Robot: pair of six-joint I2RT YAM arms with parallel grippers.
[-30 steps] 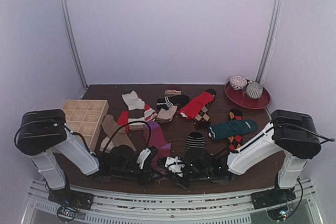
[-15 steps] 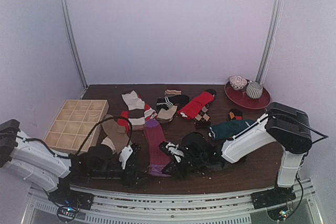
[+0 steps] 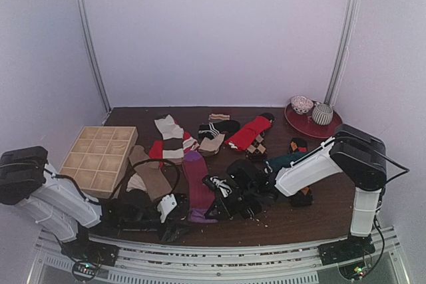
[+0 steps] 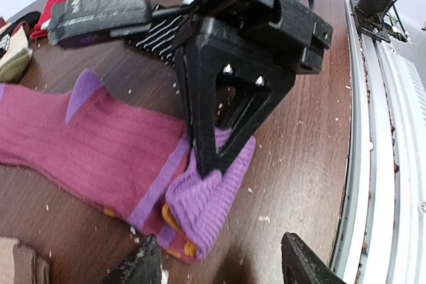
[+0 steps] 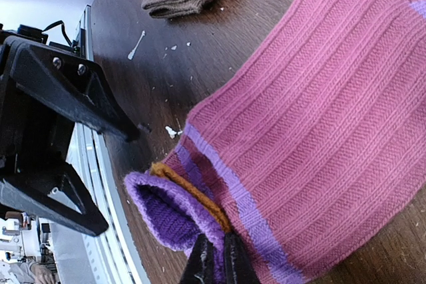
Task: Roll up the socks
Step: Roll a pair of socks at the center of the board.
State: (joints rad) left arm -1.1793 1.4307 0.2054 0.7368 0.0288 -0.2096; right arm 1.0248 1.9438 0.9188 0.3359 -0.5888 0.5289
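Opened and drawn back with left gripper (image 4: 223, 257): shut close beside its partner a second ago, now spread wide, holding nothing, hovering just short of magenta sock (image 4: 100, 144). Shifted inward meanwhile with right gripper (image 5: 214, 252), clamped tight on purple cuff (image 4: 206, 197), doubled over with an orange edge showing at the pinch. Leg of sock laid out flat ahead of the right fingers, trailing off to one side of the left ones. Reads as a handover: first fold made, now pinned by the right alone, rolling barely begun. Likely calls for taking the fold again with the left and turning it down the leg. Some risk of the fold springing open if let go early.
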